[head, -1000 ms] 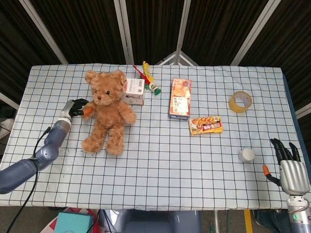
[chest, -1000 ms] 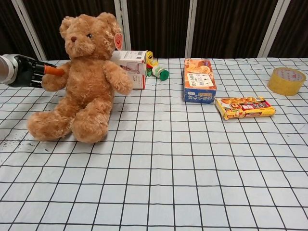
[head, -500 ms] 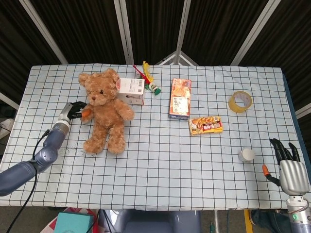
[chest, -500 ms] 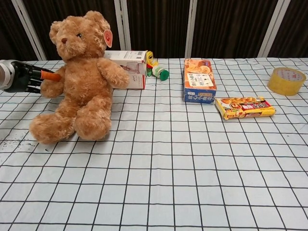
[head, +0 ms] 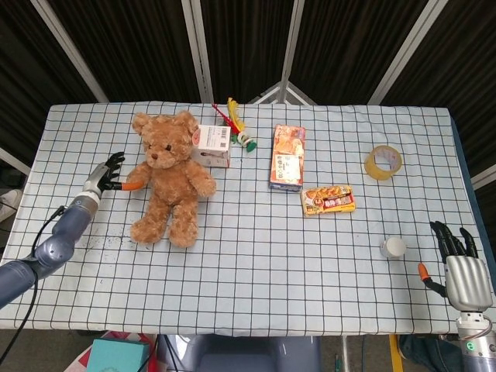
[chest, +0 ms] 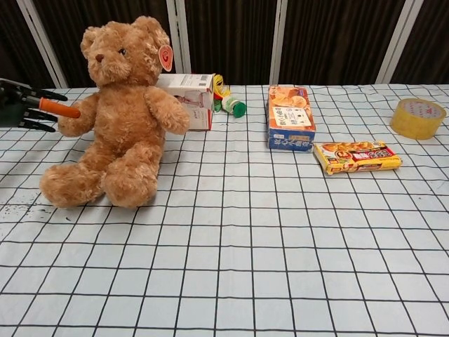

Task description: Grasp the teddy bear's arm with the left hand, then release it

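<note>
A brown teddy bear (head: 170,174) (chest: 119,112) sits upright on the checked table, left of the middle. My left hand (head: 105,174) (chest: 17,102) is just to the left of the bear's arm (chest: 77,119), its dark fingers spread apart and holding nothing. Its orange-tipped thumb (chest: 59,109) points at the arm and ends right at the fur; whether it touches I cannot tell. My right hand (head: 461,271) rests at the table's near right corner with its fingers straight and nothing in it; the chest view does not show it.
A white box (head: 211,144) stands right behind the bear, with a small green bottle (head: 244,139) beside it. An orange box (head: 287,157), a snack pack (head: 328,199), a tape roll (head: 384,161) and a small white cap (head: 393,248) lie further right.
My left hand has let go of the bear's arm, spread its fingers and drawn back to the left. The bear has shifted only slightly and still sits upright.
</note>
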Tool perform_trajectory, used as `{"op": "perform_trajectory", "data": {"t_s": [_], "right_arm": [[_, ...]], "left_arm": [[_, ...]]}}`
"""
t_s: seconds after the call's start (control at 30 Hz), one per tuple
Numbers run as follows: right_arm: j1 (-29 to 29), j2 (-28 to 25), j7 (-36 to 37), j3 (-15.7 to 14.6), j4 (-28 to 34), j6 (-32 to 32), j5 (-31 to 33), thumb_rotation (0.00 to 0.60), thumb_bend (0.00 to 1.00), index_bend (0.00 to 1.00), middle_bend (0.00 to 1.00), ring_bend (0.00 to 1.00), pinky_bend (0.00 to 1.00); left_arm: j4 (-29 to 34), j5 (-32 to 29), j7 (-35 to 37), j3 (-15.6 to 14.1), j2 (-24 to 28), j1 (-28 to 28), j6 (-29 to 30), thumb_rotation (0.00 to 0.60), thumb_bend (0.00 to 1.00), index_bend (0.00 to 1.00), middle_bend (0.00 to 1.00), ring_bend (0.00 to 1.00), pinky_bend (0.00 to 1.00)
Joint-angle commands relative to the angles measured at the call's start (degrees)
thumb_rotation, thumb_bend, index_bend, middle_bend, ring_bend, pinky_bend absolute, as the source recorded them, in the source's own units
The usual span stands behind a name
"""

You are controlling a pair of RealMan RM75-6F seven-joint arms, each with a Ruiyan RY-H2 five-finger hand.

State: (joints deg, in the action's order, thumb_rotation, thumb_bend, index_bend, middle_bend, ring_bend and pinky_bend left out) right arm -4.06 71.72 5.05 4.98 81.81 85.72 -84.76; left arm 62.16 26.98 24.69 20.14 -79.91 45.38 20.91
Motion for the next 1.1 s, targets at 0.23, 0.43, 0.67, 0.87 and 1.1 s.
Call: {"op": "perform_trajectory", "data": {"t_s": [0.23,0.43,0.67,0.87,1.1], "right_arm": [[-0.13,0.06,0.06,0.14,-0.22,-0.40,0.39,0.600,0.37,0.09,0.12,0.24,0.06],[0.33,0.01,-0.92,0.23,0.23,1.66,-0.70,0.600,0.37,0.08,0.12,0.24,0.06],[0.80,1.21,-1.08,0.86,-0.67,6.32,-3.52,0.600,0.37,0.09,0.12,0.24,0.06],[1.04,3.45,0.64,2.14,-3.20,10.35,-4.87,0.600,0.37,0.08,0.12,0.24,0.06],[1.00,3.71,1.34,2.04,-4.00,9.61,-4.31,0.600,0.37,0.09,0.12,0.24,0.06]], "left_arm": [[23.48,19.16,-0.11,2.93,21.34,-15.62,8.22,0.600,0.21,0.00,0.00,0.00,0.01],[33.31,40.30,-13.31,-4.88,33.76,-32.97,39.42,0.600,0.22,0.03,0.00,0.00,0.00],[25.85,51.54,-8.03,-9.31,30.63,-41.93,57.92,0.600,0.22,0.05,0.01,0.00,0.00],[18.27,53.96,-6.16,-9.48,25.89,-42.28,62.95,0.600,0.23,0.06,0.01,0.00,0.00],[7.32,56.51,-4.32,-10.74,18.53,-40.62,63.83,0.600,0.23,0.08,0.02,0.00,0.00]]}}
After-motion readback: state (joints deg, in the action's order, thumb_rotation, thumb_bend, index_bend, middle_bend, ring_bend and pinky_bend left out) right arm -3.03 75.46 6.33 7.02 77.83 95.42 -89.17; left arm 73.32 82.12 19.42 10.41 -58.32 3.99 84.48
